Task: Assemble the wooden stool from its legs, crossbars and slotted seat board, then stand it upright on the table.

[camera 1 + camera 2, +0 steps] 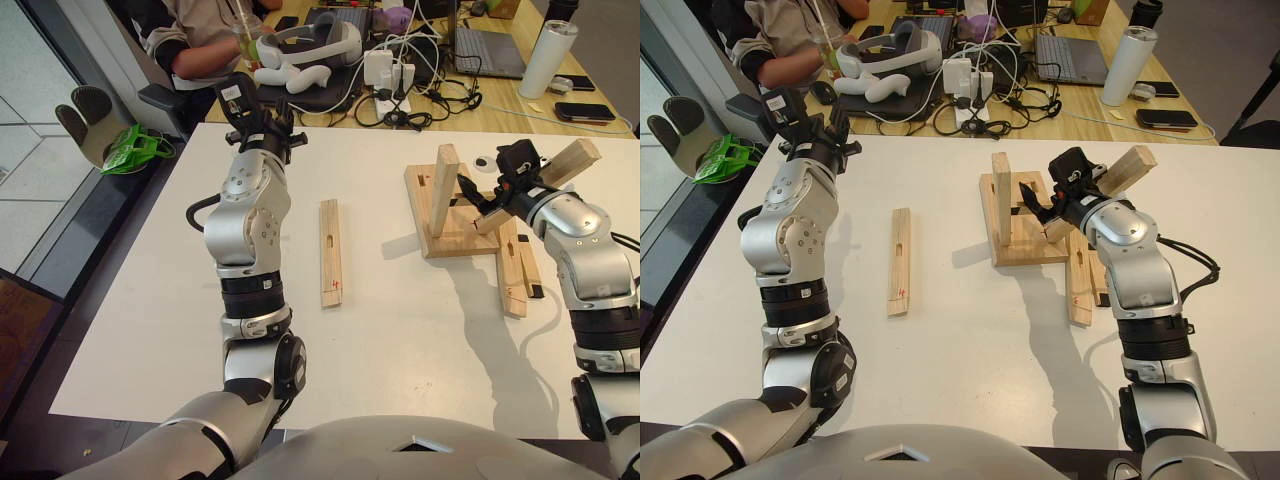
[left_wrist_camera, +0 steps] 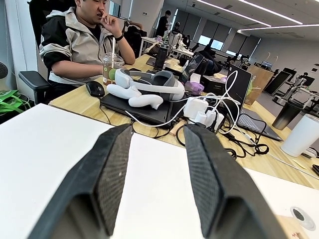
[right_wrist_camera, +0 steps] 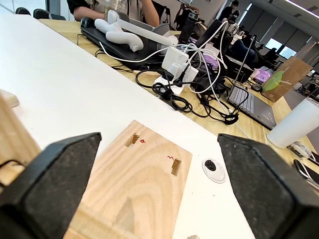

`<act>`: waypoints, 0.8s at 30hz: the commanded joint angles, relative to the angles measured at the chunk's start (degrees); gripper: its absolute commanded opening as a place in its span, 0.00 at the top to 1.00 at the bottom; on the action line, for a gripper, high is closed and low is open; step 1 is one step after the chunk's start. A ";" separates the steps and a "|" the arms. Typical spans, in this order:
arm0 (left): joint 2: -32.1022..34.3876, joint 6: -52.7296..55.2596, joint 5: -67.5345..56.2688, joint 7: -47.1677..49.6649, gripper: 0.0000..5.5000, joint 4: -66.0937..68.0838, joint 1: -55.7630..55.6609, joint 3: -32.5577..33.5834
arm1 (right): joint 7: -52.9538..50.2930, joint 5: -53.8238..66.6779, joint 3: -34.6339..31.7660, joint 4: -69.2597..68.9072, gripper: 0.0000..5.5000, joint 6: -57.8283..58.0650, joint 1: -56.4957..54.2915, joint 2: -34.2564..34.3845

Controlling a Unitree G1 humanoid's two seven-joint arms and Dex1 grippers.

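Note:
The slotted seat board (image 1: 447, 232) lies flat at the right back of the white table (image 1: 400, 340). One leg (image 1: 444, 186) stands upright in it. A second leg (image 1: 573, 162) slants up to the right from the board, passing under my right wrist. My right gripper (image 1: 477, 201) hovers open just over the board (image 3: 142, 172), its fingers (image 3: 55, 169) wide apart and holding nothing. Two more wooden pieces (image 1: 517, 268) lie beside the board. A loose slotted piece (image 1: 331, 252) lies mid-table. My left gripper (image 1: 260, 118) is raised at the table's far left edge, open and empty (image 2: 157, 132).
Behind the table runs a wooden desk with a white headset (image 1: 310, 52), a power strip and cables (image 1: 392, 85), a laptop (image 1: 487, 50), a white tumbler (image 1: 548, 58) and a phone (image 1: 584, 111). A person sits at the desk's left end. A green object (image 1: 135, 150) lies left of the table.

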 commanded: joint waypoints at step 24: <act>-0.01 6.11 0.86 -1.33 0.65 -9.95 14.18 -5.53 | -11.82 20.27 -7.70 -18.86 0.22 12.95 -28.97 17.04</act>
